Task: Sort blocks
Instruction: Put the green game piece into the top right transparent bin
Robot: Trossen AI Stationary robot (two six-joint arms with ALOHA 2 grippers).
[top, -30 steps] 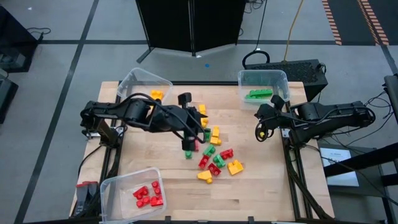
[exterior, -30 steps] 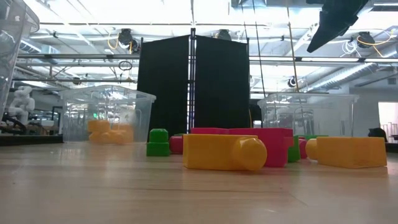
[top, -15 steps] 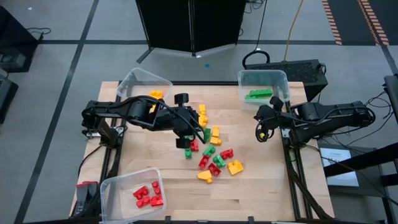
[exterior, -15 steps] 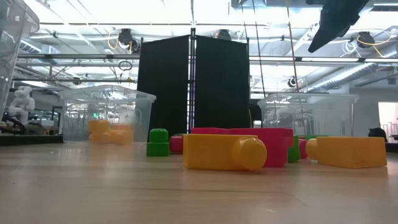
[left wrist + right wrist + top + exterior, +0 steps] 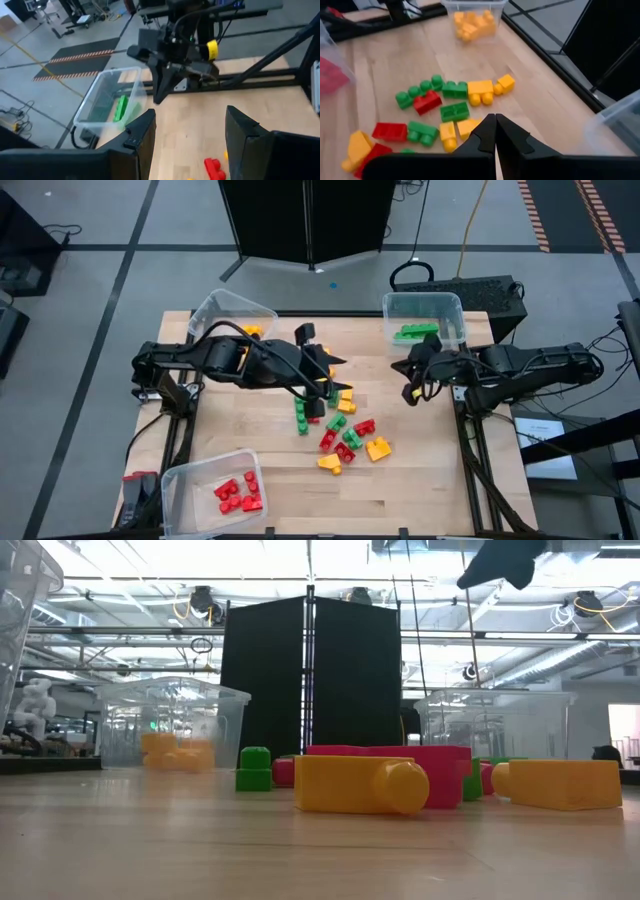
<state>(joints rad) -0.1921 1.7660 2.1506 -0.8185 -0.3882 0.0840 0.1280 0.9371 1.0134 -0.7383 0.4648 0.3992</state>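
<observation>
Loose red, yellow and green blocks (image 5: 342,428) lie flat in a heap at the middle of the wooden table (image 5: 420,480); the right wrist view (image 5: 445,111) and the low view (image 5: 360,785) show them too. My left gripper (image 5: 330,375) hangs high over the heap's far left part, slanting toward the table's right. It is open, with nothing between its fingers (image 5: 190,120). My right gripper (image 5: 408,392) hangs above the table right of the heap, shut and empty (image 5: 495,122), aimed at the heap.
Three clear bins stand on the table: one with yellow blocks at the far left (image 5: 232,315), one with green blocks at the far right (image 5: 424,315), one with red blocks at the near left (image 5: 210,490). Bare wood lies along the near right.
My left gripper has tipped up from pointing down at the heap's left side and now points toward the table's right; green blocks under it now show. My right gripper has tipped up and shifted a little toward the heap. No block has moved.
</observation>
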